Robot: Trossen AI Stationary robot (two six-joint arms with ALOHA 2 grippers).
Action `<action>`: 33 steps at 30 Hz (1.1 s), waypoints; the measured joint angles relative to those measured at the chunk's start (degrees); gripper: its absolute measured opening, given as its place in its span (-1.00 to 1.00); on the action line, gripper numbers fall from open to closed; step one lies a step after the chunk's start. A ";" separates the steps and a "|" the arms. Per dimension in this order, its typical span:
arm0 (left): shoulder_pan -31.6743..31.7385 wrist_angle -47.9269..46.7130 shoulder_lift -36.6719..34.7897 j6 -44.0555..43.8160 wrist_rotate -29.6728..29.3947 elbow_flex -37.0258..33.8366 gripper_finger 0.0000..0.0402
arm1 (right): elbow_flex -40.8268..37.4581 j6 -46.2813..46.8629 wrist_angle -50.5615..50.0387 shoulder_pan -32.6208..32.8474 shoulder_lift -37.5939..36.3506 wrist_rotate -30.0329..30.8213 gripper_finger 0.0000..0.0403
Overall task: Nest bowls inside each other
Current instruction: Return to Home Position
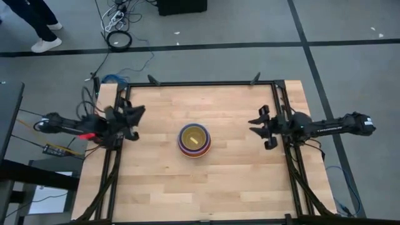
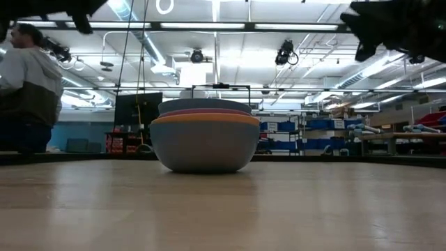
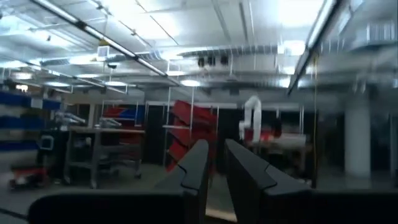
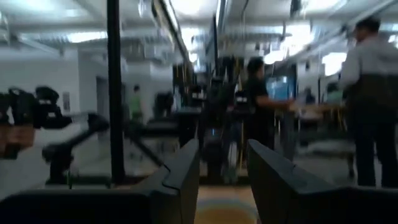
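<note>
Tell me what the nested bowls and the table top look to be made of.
The nested bowls are likely plastic: smooth matt solid colours with thin, even rims. The table top is seemingly wood: pale planks with grain and a faint sheen. Both wait at the sides: left end effector, right end effector.

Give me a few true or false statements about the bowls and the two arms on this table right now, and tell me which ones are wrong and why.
1. The bowls sit as one nested stack near the middle of the table. True.
2. The yellow bowl is the innermost one. True.
3. The right gripper is holding a bowl. False: it hangs by the table's right edge with its jaws apart and nothing between them.
4. The left gripper hovers directly above the stack. False: it is off by the table's left edge, well clear of the bowls.
5. One bowl lies by itself near a table corner. False: no bowl shows apart from the stack.
</note>
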 joint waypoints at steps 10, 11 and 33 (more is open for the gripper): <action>-0.02 -37.84 -7.66 0.33 -2.54 17.13 -0.70 | 0.47 1.72 -10.83 -4.27 -19.21 -1.55 -0.40; -0.02 -38.74 -8.49 0.50 -3.03 17.13 -0.71 | 1.11 2.21 -13.36 -4.66 -20.93 -1.68 -0.39; -0.02 -45.75 -18.29 -4.29 -2.36 4.89 -0.80 | 8.14 2.45 -42.67 -7.86 -24.51 -5.05 -0.39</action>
